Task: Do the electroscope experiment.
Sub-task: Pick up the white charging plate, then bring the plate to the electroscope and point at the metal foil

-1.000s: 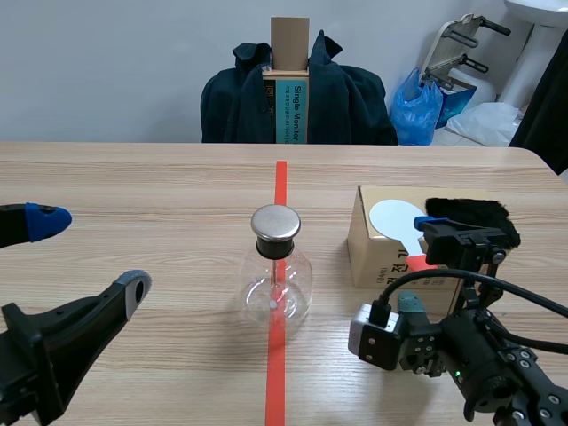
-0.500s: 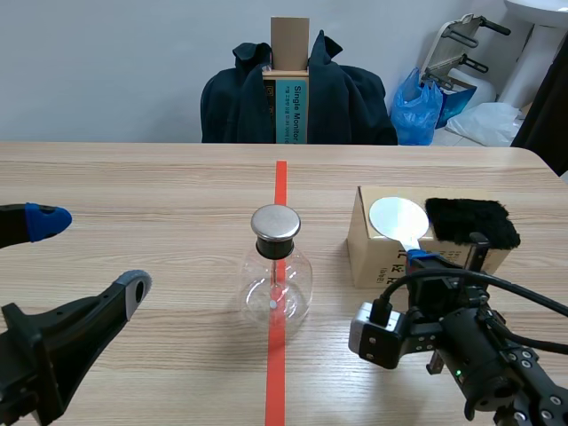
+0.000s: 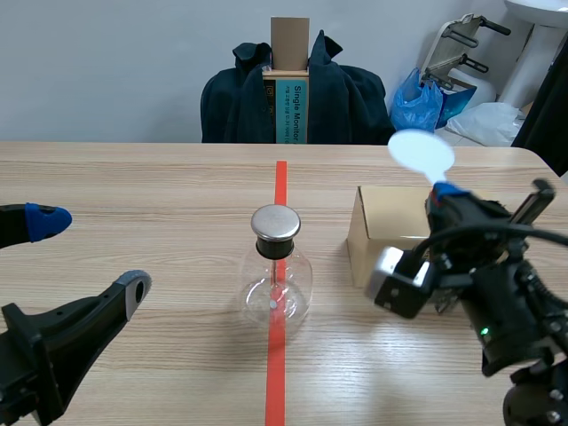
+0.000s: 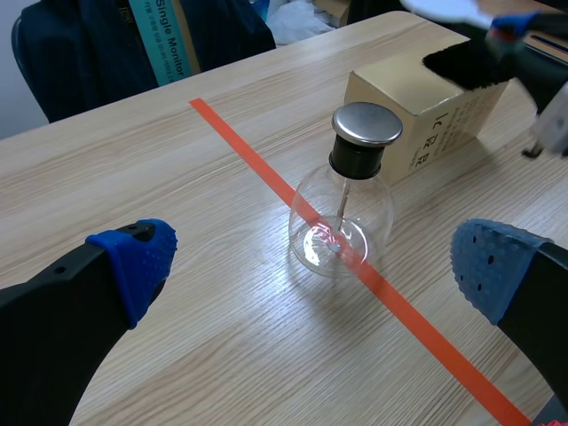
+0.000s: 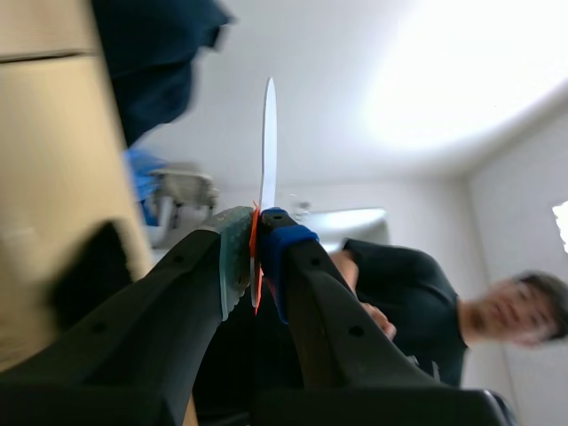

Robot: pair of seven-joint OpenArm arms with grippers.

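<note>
The electroscope, a round glass flask (image 3: 276,286) with a metal cap (image 3: 276,224), stands on the red tape line mid-table. My right gripper (image 3: 441,192) is shut on the handle of a white disc paddle (image 3: 422,152), held up in the air above the cardboard box (image 3: 388,234). In the right wrist view the disc (image 5: 268,142) is edge-on, rising from between the pressed fingers of the gripper (image 5: 256,259). A black fur pad (image 4: 467,66) lies on the box. My left gripper (image 3: 89,254) stands wide open left of the flask (image 4: 339,213), its blue pads (image 4: 135,258) far apart.
A chair with a dark jacket (image 3: 297,93) and a tall box stands behind the table's far edge. A blue bag (image 3: 417,108) and a rack are at the back right. A person in a black shirt (image 5: 417,297) appears in the right wrist view.
My right gripper shut on the paddle's handle, then lifted the white disc off the box and kept it roughly level. The left arm and the flask have not moved.
</note>
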